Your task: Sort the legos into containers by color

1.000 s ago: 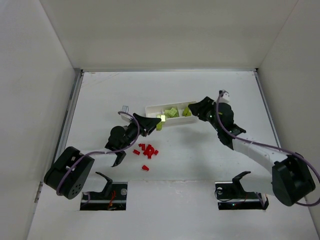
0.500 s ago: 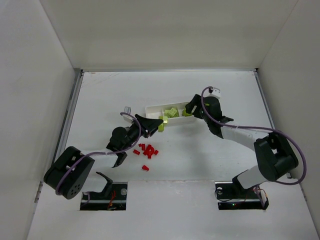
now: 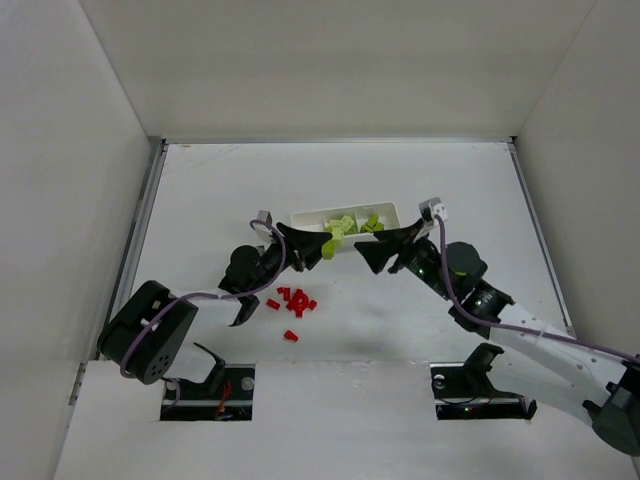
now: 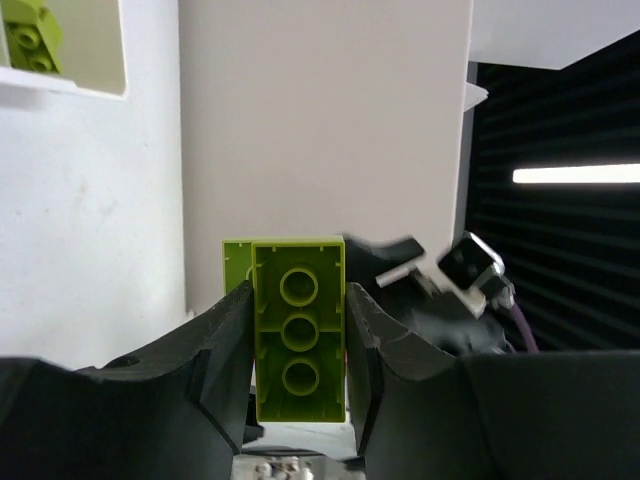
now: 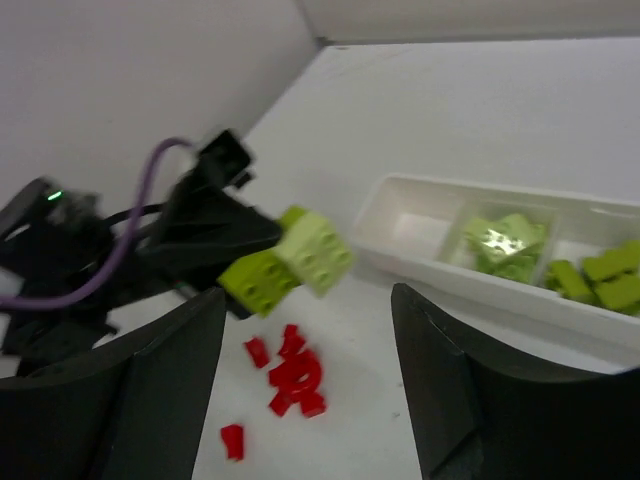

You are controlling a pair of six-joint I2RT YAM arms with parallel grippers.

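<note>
My left gripper [image 3: 318,247] is shut on a yellow-green lego [image 3: 328,249], held just in front of the white tray [image 3: 300,216]. In the left wrist view the lego [image 4: 298,330] sits lengthwise between both fingers, studs hidden. My right gripper [image 3: 372,254] is open and empty, pointing left at the held lego from a short distance. In the right wrist view the lego [image 5: 290,262] hangs ahead of my open right gripper [image 5: 310,300]. Several red legos [image 3: 293,300] lie on the table below the left gripper. Yellow-green legos [image 3: 348,224] fill the tray's middle and right compartments.
The tray's left compartment [image 5: 412,222] looks empty. One red lego [image 3: 290,336] lies apart, nearer the arm bases. White walls close in the table on the left, back and right. The tray's corner [image 4: 90,88] shows at upper left in the left wrist view.
My right gripper has pulled back from over the tray's right end and now sits higher, facing left toward the held lego. My left gripper has edged right with the yellow-green lego.
</note>
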